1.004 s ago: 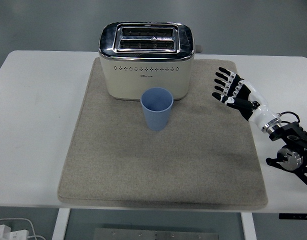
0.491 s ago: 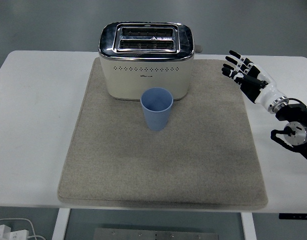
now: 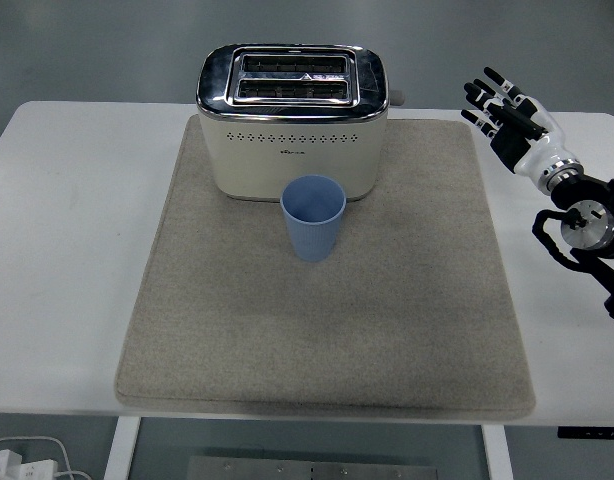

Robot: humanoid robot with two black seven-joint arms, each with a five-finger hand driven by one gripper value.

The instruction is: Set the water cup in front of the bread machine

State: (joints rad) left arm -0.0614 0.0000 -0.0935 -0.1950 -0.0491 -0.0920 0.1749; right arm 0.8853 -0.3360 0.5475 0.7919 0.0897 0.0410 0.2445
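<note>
Head view: I see the upright blue plastic cup (image 3: pixel 314 217) just before the cream toaster (image 3: pixel 293 121); right hand (image 3: pixel 511 117) well right, fingers spread, empty.

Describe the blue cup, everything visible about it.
The blue cup is a plain, handleless tumbler of matte light blue, plastic by its look, slightly tapered toward its base. It stands upright and looks empty, on the beige mat, just in front of the cream toaster, near the middle of its front face. Nothing grips it; the right hand is far off to the right, fingers spread.
</note>
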